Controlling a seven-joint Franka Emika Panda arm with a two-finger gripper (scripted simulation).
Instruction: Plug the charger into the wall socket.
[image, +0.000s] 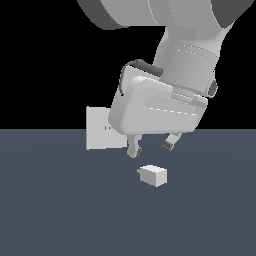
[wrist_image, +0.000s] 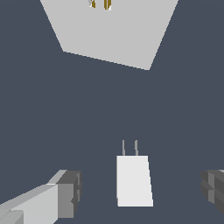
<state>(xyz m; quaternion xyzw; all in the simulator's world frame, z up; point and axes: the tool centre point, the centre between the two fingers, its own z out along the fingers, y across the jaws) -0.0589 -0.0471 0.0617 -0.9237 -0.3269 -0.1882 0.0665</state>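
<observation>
The charger (image: 153, 175) lies ungrasped on the floor (image: 60, 210), prongs toward the wall socket (image: 102, 131) nearby; our gripper (image: 150, 146) hovers above with jaws spread, so grasping and plugging remain.

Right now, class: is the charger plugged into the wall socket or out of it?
Out. The charger lies on the floor between the open gripper fingers, prongs bare, apart from the wall socket.
</observation>
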